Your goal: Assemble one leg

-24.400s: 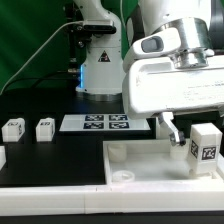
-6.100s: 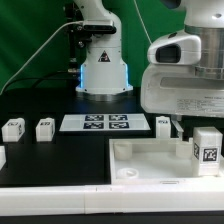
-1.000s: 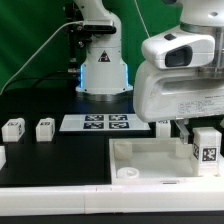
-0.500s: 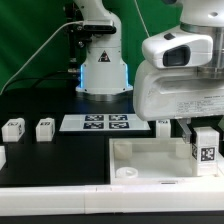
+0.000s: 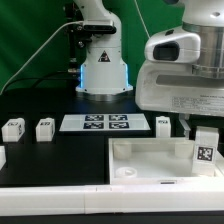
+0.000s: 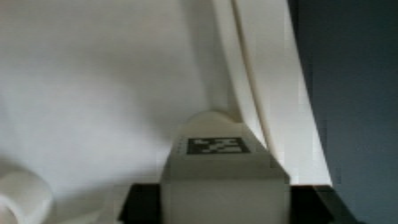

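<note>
The leg (image 5: 205, 150), a small white block with a tag on its face, stands upright on the far right of the large white tray-like piece (image 5: 150, 168), near its rim. My gripper (image 5: 203, 132) comes down from above and is shut on the leg's top. In the wrist view the leg (image 6: 217, 150) sits between the two dark fingers (image 6: 146, 203), tag facing the camera, and my gripper (image 6: 217, 203) clamps it beside the tray's raised rim (image 6: 254, 70).
Two more legs (image 5: 13, 128) (image 5: 44, 128) stand at the exterior view's left and a third (image 5: 163, 125) behind the tray. The marker board (image 5: 97, 123) lies at the middle back. The arm's base (image 5: 100, 70) stands behind it. A white piece (image 5: 2, 157) shows at the left edge.
The gripper body has shifted slightly toward the exterior view's right and turned a lot. The leg stays in place on the tray, its tagged face looking about as wide as before.
</note>
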### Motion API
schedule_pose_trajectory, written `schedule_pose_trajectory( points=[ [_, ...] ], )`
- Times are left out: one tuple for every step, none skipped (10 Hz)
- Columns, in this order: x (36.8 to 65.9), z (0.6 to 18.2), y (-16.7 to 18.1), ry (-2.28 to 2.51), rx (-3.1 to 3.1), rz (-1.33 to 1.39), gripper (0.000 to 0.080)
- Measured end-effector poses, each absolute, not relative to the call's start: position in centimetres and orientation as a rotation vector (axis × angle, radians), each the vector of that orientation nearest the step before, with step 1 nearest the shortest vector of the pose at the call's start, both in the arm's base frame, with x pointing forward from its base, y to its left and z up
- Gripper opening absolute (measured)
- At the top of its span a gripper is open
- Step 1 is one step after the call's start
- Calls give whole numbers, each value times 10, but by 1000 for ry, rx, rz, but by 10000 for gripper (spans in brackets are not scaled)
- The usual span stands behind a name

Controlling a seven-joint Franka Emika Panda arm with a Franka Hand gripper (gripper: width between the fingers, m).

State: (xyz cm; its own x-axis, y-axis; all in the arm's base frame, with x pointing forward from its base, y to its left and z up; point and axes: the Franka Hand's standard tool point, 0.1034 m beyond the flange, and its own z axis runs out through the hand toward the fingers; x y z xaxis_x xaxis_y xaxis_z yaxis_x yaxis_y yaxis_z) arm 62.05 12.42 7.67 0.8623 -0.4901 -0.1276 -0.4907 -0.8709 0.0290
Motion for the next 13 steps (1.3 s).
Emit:
schedule_pose_trajectory(
  points=[
    [621, 77, 125, 913, -3000, 202, 293],
    [622, 77, 126, 1148, -2927, 195, 293],
    [623, 78, 127, 1318, -2860, 187, 293],
    [623, 78, 128, 1417, -2815, 186, 293],
    [623, 79, 129, 1578, -2735, 183, 293],
    [624, 79, 129, 1664, -2686, 177, 293],
    [625, 79, 130, 1811, -2591, 166, 293],
    [627, 80, 131, 1990, -2457, 157, 293],
    [628, 80, 132, 2151, -2320, 148, 293],
    [628, 81, 132, 2228, -2251, 144, 293],
    [629, 81, 132, 2317, -2166, 137, 293],
    [629, 81, 132, 2340, -2142, 134, 293],
    [629, 81, 132, 2376, -2103, 131, 293]
  ],
)
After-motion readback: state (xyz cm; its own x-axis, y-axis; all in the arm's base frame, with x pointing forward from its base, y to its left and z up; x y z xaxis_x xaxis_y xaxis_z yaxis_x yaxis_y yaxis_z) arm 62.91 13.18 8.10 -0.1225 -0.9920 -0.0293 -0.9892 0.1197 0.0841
